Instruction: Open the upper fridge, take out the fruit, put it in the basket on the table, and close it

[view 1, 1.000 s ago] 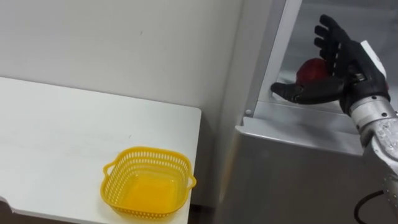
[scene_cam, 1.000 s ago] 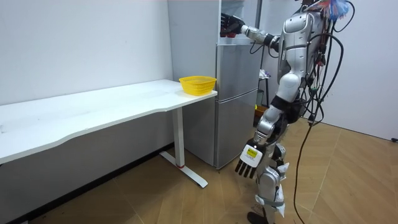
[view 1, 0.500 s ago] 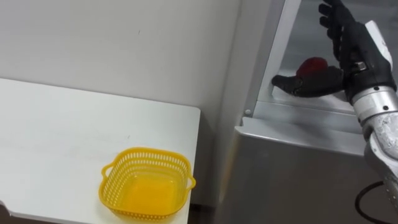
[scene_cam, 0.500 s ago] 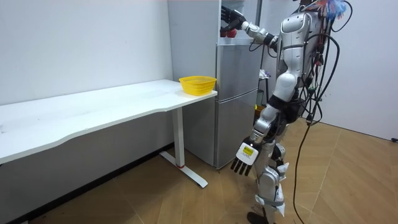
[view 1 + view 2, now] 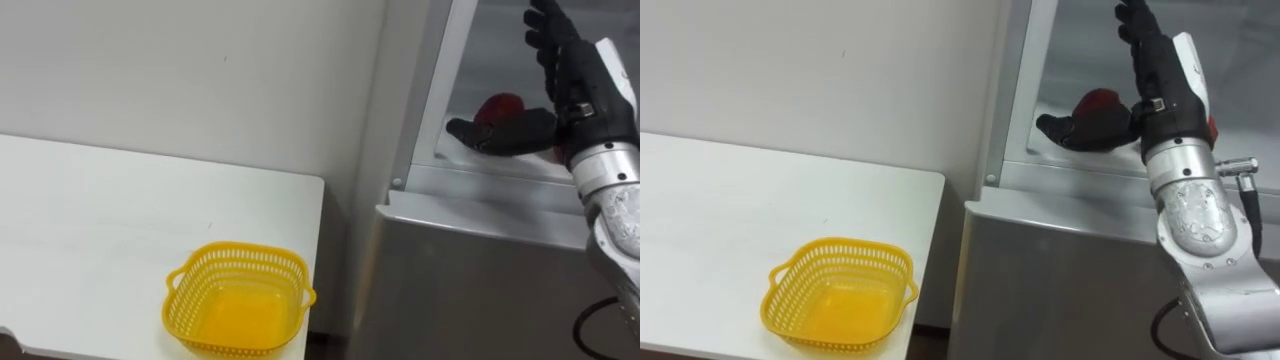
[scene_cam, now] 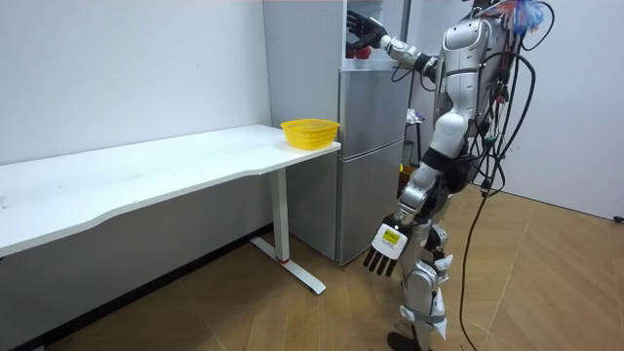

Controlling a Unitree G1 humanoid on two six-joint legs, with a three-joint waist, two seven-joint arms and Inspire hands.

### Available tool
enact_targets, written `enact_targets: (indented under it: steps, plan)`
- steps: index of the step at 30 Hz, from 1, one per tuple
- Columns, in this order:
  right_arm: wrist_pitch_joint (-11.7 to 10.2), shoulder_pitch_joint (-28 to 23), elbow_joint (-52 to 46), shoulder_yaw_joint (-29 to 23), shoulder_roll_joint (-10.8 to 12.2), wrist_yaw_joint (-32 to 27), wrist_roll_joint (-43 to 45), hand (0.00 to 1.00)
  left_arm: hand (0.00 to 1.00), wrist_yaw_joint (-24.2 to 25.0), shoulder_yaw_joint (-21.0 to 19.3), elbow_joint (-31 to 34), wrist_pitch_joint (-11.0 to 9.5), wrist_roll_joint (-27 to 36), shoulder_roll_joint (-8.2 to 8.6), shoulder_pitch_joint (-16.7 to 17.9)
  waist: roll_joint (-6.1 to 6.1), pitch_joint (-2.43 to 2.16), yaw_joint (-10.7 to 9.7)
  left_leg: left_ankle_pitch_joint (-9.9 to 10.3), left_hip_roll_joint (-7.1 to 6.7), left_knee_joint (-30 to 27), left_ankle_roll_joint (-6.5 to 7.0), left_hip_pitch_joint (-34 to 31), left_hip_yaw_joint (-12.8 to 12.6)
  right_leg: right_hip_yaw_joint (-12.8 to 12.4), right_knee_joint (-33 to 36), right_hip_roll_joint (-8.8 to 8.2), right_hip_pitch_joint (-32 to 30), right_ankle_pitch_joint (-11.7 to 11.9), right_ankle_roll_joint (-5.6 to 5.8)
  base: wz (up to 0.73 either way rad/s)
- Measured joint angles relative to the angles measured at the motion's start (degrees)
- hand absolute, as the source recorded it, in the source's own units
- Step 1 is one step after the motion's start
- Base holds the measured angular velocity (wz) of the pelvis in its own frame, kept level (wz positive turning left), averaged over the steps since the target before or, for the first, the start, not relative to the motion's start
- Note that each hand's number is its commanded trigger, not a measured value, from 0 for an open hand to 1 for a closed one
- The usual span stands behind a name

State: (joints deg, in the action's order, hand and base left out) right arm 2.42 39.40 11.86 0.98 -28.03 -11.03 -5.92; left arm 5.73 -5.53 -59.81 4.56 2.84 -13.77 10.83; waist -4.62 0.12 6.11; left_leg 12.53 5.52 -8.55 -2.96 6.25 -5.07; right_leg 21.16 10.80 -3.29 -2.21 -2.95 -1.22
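Note:
A red round fruit (image 5: 501,104) lies on the shelf of the open upper fridge compartment (image 5: 470,172). My right hand (image 5: 569,78) reaches into that compartment and is open. Its fingers point up just right of the fruit, and its thumb stretches out low in front of it. I cannot tell whether the hand touches the fruit. In the room view I stand facing the grey fridge (image 6: 371,166) with my right arm raised to its top, and my left hand (image 6: 386,248) hangs open beside my leg.
A yellow mesh basket (image 5: 239,249) stands empty near the right end of the white table (image 5: 90,220), close to the fridge. A narrow gap separates the table's edge from the fridge's closed lower door (image 5: 470,290). White wall lies behind.
My right hand has risen and gone slightly deeper into the compartment, its thumb staying in front of the fruit. The fruit has not moved. My left hand has swung a little.

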Motion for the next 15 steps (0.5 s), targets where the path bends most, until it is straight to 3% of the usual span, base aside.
enact_targets:
  steps: [15]
  plan:
    - [0.18, -0.44, 3.79, 0.00, 0.00, 1.22, 2.06, 0.00, 0.00, 1.26, 0.00, -0.39, 0.07, 0.00, -0.31, -0.60, -0.35, 0.14, 0.03, 0.01, -0.01, 0.24, 0.01, 0.11, -0.02, -0.03, -0.03, 0.01, 0.00, -0.06, 0.09, 0.00]
